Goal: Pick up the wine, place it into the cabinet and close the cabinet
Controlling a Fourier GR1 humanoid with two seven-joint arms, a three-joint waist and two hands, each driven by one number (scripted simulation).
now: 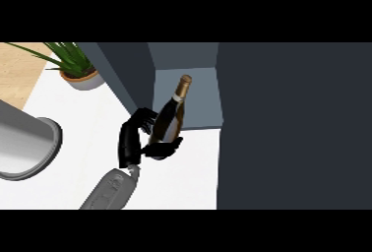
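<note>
The wine bottle point(173, 110) leans with its neck up against the cabinet point(203, 93) opening; whether its base stands on anything is hidden by the left hand point(133, 140). A broad dark panel point(291, 123) closes in just right of it, and open white counter point(181, 182) lies below. Fingers curl round the bottle's left side with the thumb pinching from the right. A potted plant point(81, 76) stands well apart.

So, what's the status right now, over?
Left hand curled round the wine bottle. Bottle tilted, its neck at the open cabinet. Right hand out of view. Nothing seen in the way.
</note>
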